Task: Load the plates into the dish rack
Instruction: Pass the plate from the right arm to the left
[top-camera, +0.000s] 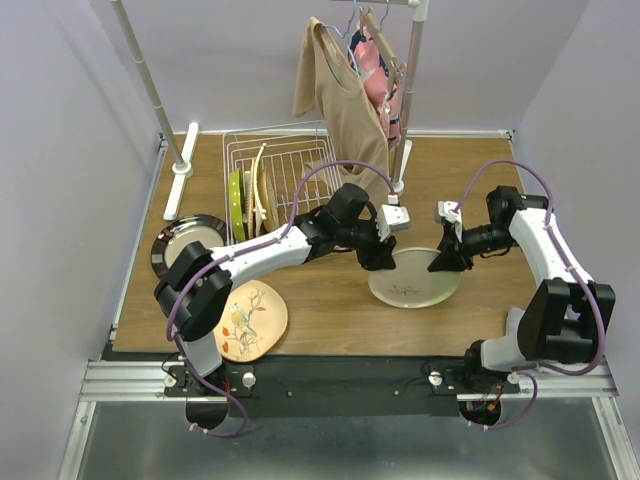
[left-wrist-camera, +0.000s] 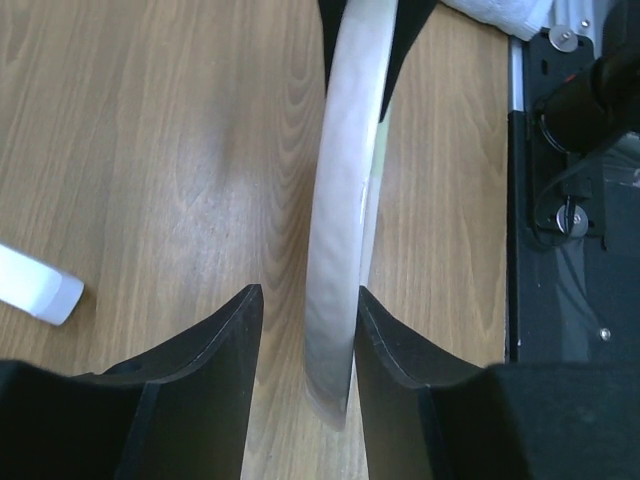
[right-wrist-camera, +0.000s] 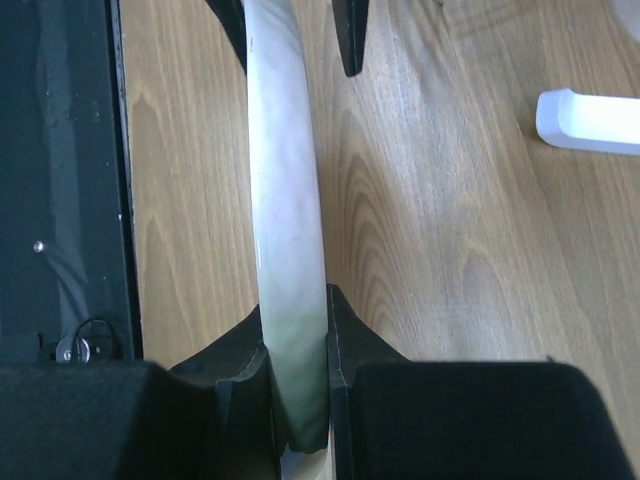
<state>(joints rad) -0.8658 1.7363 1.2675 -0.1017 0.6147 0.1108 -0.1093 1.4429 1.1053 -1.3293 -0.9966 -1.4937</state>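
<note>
A cream-green plate (top-camera: 415, 278) is held up above the table, right of its middle, between both grippers. My right gripper (top-camera: 445, 262) is shut on its right rim; the right wrist view shows both pads pressed on the plate's edge (right-wrist-camera: 285, 200). My left gripper (top-camera: 383, 262) straddles the opposite rim. In the left wrist view the plate's edge (left-wrist-camera: 340, 220) stands between the open jaws, against the right finger (left-wrist-camera: 400, 380), with a gap to the left one. The white wire dish rack (top-camera: 300, 150) at the back holds several upright plates, one of them lime (top-camera: 237, 205).
A dark-rimmed plate (top-camera: 185, 242) lies at the left edge and a peach bird plate (top-camera: 250, 320) at the front left. A clothes-rail stand with hanging garments (top-camera: 345, 90) rises behind, its white foot (top-camera: 400, 185) just beyond the held plate.
</note>
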